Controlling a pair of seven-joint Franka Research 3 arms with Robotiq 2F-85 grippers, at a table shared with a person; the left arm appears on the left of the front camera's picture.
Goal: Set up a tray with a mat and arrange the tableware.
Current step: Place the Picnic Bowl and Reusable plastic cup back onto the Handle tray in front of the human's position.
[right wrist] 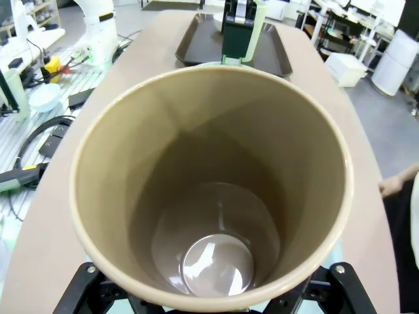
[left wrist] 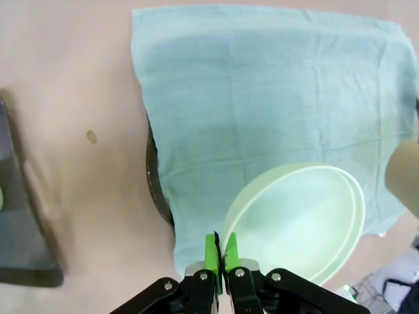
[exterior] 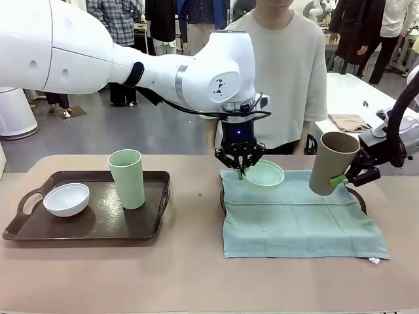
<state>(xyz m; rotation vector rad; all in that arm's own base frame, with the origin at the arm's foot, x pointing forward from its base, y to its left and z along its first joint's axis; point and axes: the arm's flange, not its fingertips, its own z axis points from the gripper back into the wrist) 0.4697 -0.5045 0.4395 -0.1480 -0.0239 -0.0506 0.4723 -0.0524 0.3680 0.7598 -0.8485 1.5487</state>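
My left gripper (exterior: 241, 171) (left wrist: 220, 252) is shut on the rim of the mint green bowl (exterior: 264, 174) (left wrist: 301, 222), which hangs tilted just over the far edge of the teal mat (exterior: 294, 222) (left wrist: 275, 98). The mat is spread over a dark tray (exterior: 223, 199) (left wrist: 152, 183); just the tray's rim shows. At the mat's right side my right gripper (exterior: 347, 178) is shut on the taupe brown cup (exterior: 330, 163) (right wrist: 209, 196), held in the air and leaning. A white bowl (exterior: 66, 199) and a pale green cup (exterior: 127, 178) stand on a second dark tray (exterior: 85, 226) at the left.
A person (exterior: 288, 72) in a pale top stands at the table's far side, right behind the left gripper. Bare tabletop (exterior: 196, 261) lies between the two trays and along the front edge. A white table with a folded cloth (exterior: 349, 122) stands farther back at the right.
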